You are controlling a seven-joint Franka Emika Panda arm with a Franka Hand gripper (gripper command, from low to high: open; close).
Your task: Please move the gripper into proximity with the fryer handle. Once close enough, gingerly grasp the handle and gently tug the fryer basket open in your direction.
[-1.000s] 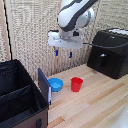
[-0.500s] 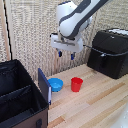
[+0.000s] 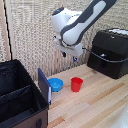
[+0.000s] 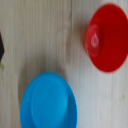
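Observation:
My gripper (image 3: 69, 56) hangs from the white arm above the wooden table, in the middle of the exterior view. Its two short dark fingers (image 3: 75, 58) stand apart and hold nothing. The black air fryer stands at the exterior view's right, with the fryer basket front (image 3: 106, 61) facing the table. The gripper is well to the left of it and touches nothing. The fryer handle is too small and blurred to make out. The wrist view shows no fingers and no fryer.
A red cup (image 3: 76, 84) and a blue bowl (image 3: 55, 85) stand on the table (image 3: 95, 102) below the gripper; both fill the wrist view, cup (image 4: 107, 37) and bowl (image 4: 48, 102). A large black divided case (image 3: 20, 97) with a blue flap (image 3: 44, 85) stands at the lower left.
The arm has shifted a little toward the exterior view's right, toward the fryer, and slightly lower. The cup, bowl and fryer have not moved.

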